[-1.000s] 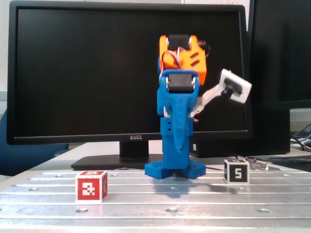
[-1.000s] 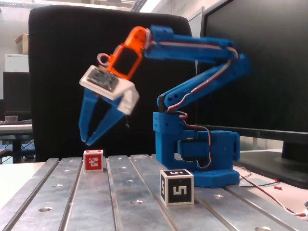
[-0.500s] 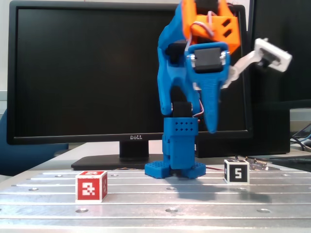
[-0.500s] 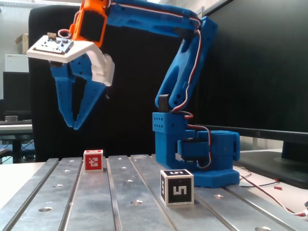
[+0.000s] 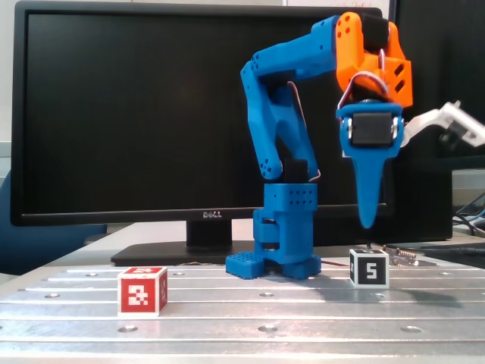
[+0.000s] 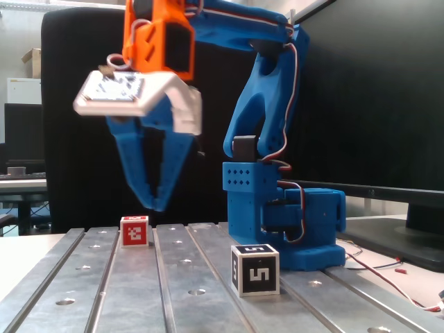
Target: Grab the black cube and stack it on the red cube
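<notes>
The black cube (image 5: 369, 268) with a white 5 sits on the metal table at the right in one fixed view, and at the front centre (image 6: 255, 270) in the other. The red cube (image 5: 142, 290) with a white pixel pattern stands at the left; it shows small and further back (image 6: 134, 231) from the side. My blue gripper (image 5: 367, 220) points down, its tip hanging in front of the black cube and higher than it, without touching it. Seen from the side, the gripper (image 6: 156, 205) has its fingertips meeting with nothing between them.
The arm's blue base (image 5: 276, 258) stands at the table's back centre. A Dell monitor (image 5: 114, 114) fills the background behind it. Loose wires and small parts (image 5: 405, 256) lie at the back right. The table (image 5: 258, 318) is ribbed metal with bolt holes.
The arm has swung right in the front view, from over its base toward the black cube, and the gripper has stayed at about the same height.
</notes>
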`<action>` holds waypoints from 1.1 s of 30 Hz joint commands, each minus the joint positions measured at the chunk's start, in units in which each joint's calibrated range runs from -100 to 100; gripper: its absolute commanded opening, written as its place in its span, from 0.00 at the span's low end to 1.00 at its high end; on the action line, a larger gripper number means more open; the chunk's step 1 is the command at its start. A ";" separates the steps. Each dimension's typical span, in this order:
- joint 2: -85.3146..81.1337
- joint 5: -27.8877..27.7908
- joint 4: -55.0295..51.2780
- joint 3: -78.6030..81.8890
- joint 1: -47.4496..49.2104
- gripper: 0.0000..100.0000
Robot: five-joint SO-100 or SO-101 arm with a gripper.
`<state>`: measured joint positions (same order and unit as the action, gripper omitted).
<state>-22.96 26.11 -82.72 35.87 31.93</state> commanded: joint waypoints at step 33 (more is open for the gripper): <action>-9.96 9.93 -0.77 13.84 24.96 0.01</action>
<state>-32.94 34.56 -83.84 49.55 56.15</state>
